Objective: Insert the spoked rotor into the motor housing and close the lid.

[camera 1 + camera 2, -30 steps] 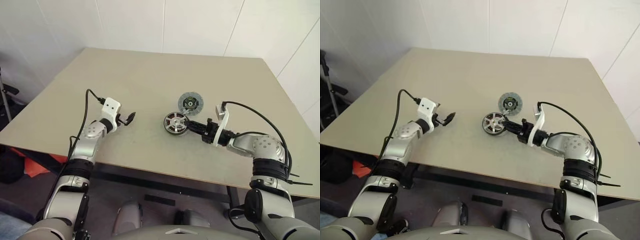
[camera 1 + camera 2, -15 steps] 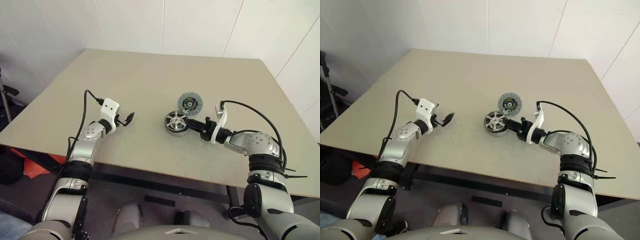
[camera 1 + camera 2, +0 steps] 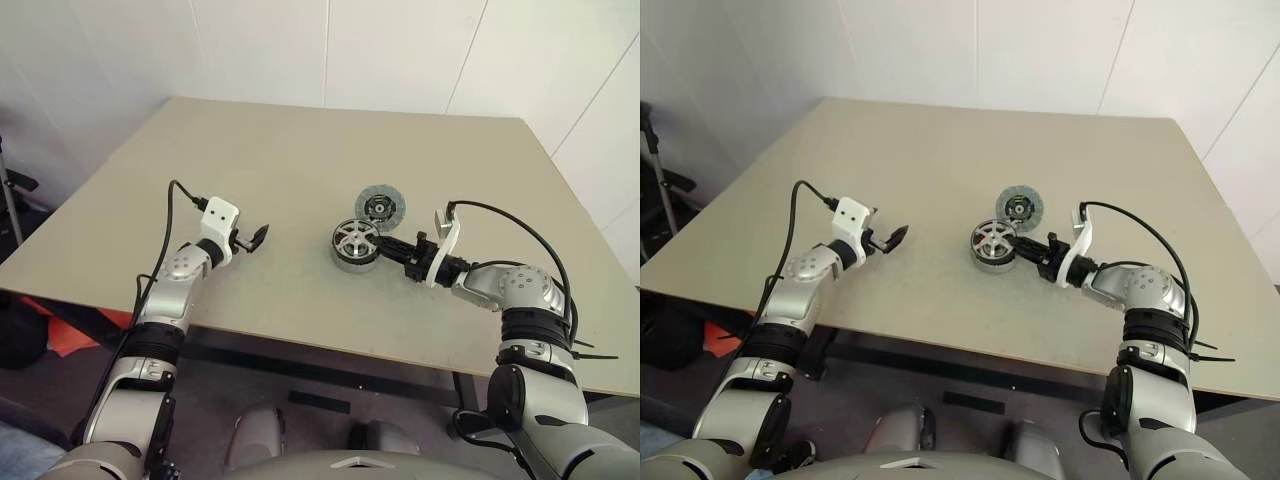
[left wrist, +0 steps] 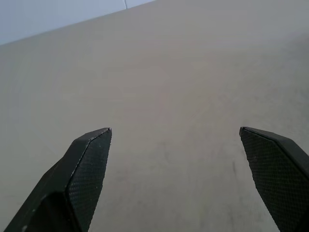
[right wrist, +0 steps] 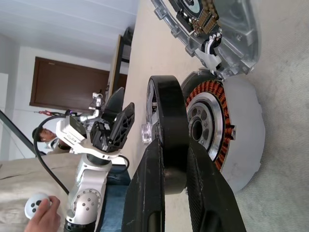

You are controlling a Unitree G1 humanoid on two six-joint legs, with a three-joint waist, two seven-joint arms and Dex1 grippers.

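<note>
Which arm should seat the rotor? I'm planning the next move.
Right, I'd say. The right gripper is shut on the rotor, held just above the housing. The left gripper is open with nothing in it, well off to the left on the table.

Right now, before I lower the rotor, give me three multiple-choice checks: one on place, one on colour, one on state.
1. Where is the spoked rotor?
A. flat on the table
B. held roughly level just above the motor housing
C. under the lid

2. What colour are the housing's windings?
A. copper
B. blue
C. white

3. How does the lid stand?
A. shut over the housing
B. swung open beyond the housing
C. held by the left pincer

Answers: 1 B, the right pincer grips the rotor's black rim over the housing. 2 A, the right wrist view shows orange-copper coils around the silver centre. 3 B, the lid lies open, inner face up.
</note>
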